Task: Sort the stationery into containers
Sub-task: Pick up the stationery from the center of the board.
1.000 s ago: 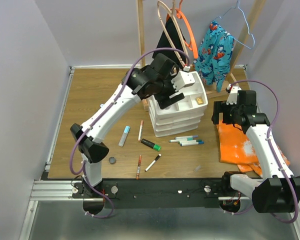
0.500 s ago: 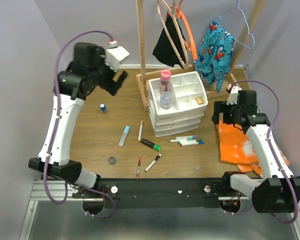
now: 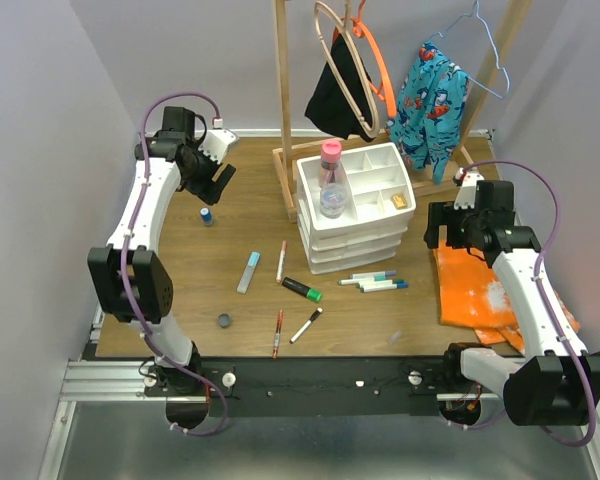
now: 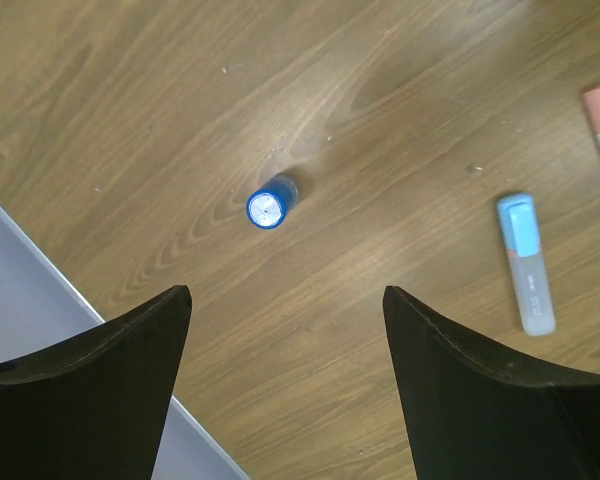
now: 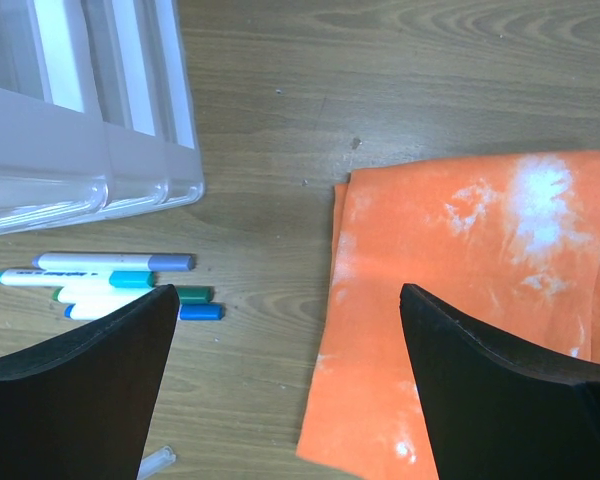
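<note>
My left gripper (image 3: 213, 180) is open and empty, held above the far left of the table. The small blue-capped bottle (image 3: 207, 216) stands just near of it, and in the left wrist view (image 4: 270, 205) it lies ahead of the open gripper (image 4: 285, 292). The white drawer organiser (image 3: 352, 243) holds the pink-capped bottle (image 3: 330, 180) upright in a tray compartment. The light-blue bar (image 3: 248, 271), the green-capped black marker (image 3: 302, 289) and a bunch of capped pens (image 3: 372, 282) lie on the wood. My right gripper (image 3: 442, 235) is open and empty, over the cloth's edge (image 5: 287, 290).
An orange cloth (image 3: 480, 290) lies at the right. A wooden hanger rack (image 3: 280, 90) stands behind the organiser. A red pen (image 3: 278, 332), a white pen (image 3: 306, 325), a red-capped pen (image 3: 281, 260) and a small dark cap (image 3: 224, 321) lie near the front. The table's left edge (image 4: 40, 270) is close.
My left arm has swung from the organiser's tray to the far left. The pink-capped bottle now stands in the tray. The right arm has not moved.
</note>
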You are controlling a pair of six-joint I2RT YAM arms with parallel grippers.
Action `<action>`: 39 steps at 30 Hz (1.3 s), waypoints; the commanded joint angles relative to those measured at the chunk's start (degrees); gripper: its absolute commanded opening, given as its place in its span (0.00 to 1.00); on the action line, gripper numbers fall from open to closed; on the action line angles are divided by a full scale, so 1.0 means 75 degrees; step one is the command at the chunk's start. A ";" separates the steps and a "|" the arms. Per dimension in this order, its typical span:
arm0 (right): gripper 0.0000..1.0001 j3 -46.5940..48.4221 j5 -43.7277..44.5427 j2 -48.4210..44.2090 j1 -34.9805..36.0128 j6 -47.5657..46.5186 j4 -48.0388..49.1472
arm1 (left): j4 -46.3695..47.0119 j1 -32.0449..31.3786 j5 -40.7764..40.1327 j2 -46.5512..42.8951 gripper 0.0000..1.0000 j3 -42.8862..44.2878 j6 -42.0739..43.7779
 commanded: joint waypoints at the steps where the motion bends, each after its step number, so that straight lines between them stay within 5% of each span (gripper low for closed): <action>1: 0.99 -0.0024 -0.0074 -0.0074 -0.0105 0.0016 -0.0022 | 0.0190 0.0046 -0.0798 0.0665 0.83 0.0181 -0.0261; 12: 0.99 -0.0013 -0.0050 0.0031 -0.0140 0.0016 -0.0034 | 0.0049 0.0210 -0.0799 0.1815 0.70 0.0685 -0.0905; 39: 0.99 -0.0048 -0.0050 0.0277 -0.0210 0.0016 0.0025 | 0.0155 0.0679 -0.0659 0.3222 0.61 0.1083 -0.0929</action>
